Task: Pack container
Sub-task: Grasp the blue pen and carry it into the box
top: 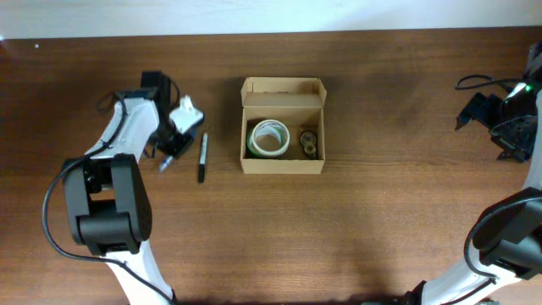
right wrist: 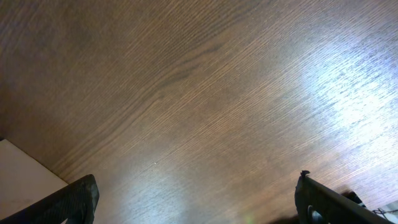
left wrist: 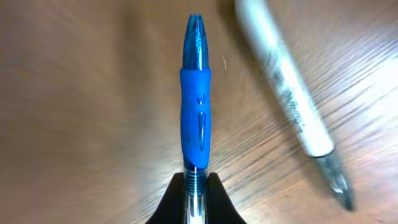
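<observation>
The container (top: 283,163), a small tan cardboard box with its lid flap open at the back, stands at the table's middle. Inside lie a white-and-green tape roll (top: 268,138) and small dark rolls (top: 308,143). My left gripper (top: 167,160) is left of the box, shut on a blue pen (left wrist: 196,99) that points away over the wood. A grey-white marker (left wrist: 286,93) with a black cap lies beside it, between pen and box (top: 202,158). My right gripper (right wrist: 198,196) is open and empty at the far right edge (top: 508,127).
Dark cables (top: 478,82) lie at the far right by the right arm. The table's back edge meets a white wall (top: 271,15). Bare wood shows under the right gripper.
</observation>
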### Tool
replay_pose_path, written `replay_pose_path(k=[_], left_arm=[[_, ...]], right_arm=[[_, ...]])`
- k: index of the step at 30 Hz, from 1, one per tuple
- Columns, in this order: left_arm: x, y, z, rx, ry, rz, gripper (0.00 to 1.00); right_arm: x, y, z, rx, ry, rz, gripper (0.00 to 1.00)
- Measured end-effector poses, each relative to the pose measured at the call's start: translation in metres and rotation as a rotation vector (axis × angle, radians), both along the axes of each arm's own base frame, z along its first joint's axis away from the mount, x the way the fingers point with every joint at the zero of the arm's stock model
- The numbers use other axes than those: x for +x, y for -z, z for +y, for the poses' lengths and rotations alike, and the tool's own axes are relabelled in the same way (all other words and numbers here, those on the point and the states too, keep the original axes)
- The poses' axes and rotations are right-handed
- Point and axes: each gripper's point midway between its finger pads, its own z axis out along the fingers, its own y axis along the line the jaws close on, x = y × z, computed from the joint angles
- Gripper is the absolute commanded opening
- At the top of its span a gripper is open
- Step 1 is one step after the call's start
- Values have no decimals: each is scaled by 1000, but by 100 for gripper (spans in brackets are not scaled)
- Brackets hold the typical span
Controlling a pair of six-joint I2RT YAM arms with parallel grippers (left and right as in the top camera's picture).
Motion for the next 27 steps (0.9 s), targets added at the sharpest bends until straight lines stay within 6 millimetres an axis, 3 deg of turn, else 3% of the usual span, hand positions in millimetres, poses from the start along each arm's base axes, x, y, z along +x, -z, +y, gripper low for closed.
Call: replay_pose_path(k=[4, 8, 11, 12, 14, 16, 18, 20, 27], left_arm=[[41, -73, -17, -9, 28, -155, 2], [68, -183, -51, -60, 95, -406, 2], [60, -258, -95, -126, 224, -565, 2], [51, -276, -112, -147, 282, -599, 2], [30, -294, -147, -178, 408, -616, 2], [7, -290, -176, -197, 532, -572, 2], [-14, -273, -206, -209, 654, -492, 2], [-23, -255, -224, -214, 724, -430, 2], [-29, -172, -261, -154, 838, -210, 2]], right_arm=[[0, 0, 0, 0, 0, 0, 99], [0, 0, 0, 0, 0, 0, 99], [0, 0, 0, 0, 0, 0, 99], [0, 0, 0, 0, 0, 0, 99], [0, 0, 0, 0, 0, 0, 99], [0, 0, 0, 0, 0, 0, 99], [0, 0, 0, 0, 0, 0, 99], [0, 0, 0, 0, 0, 0, 99], [0, 0, 0, 0, 0, 0, 99]])
